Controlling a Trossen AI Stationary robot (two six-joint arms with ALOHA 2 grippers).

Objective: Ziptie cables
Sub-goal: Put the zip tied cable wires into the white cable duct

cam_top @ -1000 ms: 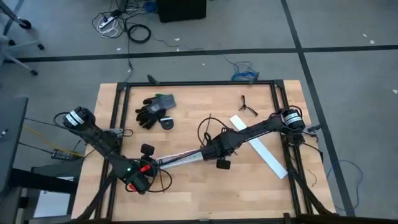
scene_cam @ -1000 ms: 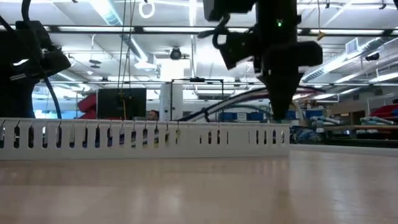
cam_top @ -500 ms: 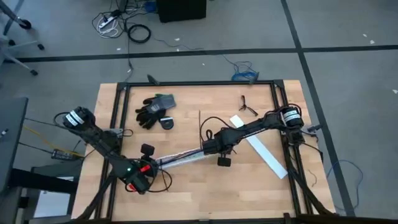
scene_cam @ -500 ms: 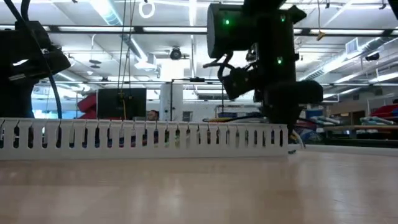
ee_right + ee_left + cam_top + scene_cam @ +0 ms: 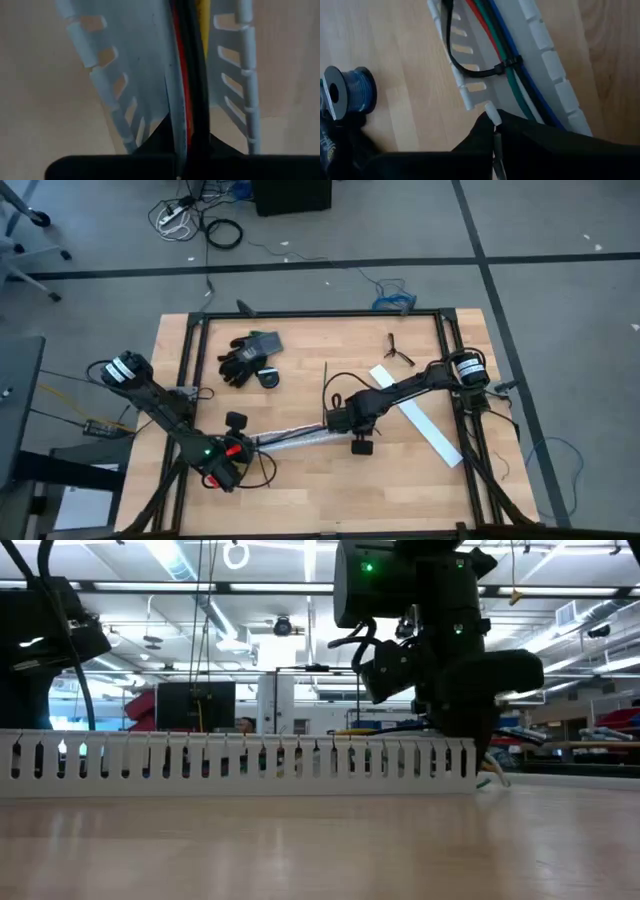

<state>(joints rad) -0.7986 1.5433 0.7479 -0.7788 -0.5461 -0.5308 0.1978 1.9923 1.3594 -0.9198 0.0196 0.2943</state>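
Observation:
A white slotted channel [image 5: 290, 436] lies on the table between my two grippers. The cables [image 5: 507, 42], in red, green, blue and black, run along inside it. A black ziptie [image 5: 506, 65] is looped around them, and its tail curves along the inside of a slotted wall. My left gripper [image 5: 238, 450] is shut on the channel's near-left end. My right gripper [image 5: 331, 422] is shut on the cables at the channel's other end [image 5: 470, 755]. A thin black strap [image 5: 325, 385] sticks out toward the far edge beside it; what holds it is hidden. My left gripper pinches the end of the channel's side wall [image 5: 492, 114] between its two fingers, which reach along the channel. The channel lies flat on the table. My right gripper has the red and black cables [image 5: 186, 125] between its fingers, which come down from above. The cables lie along the channel floor.
Black gloves [image 5: 248, 353] and a blue wire spool [image 5: 347, 92] lie toward the far left. A small black forked clip [image 5: 398, 350] sits far right. A loose white strip [image 5: 425, 430] lies under the right arm. Black frame rails [image 5: 190, 350] edge the table.
My right gripper has gone down toward the channel's end. The cables' end, which slanted up above the channel wall, has come down level with the channel. The thin black strap has moved with the gripper.

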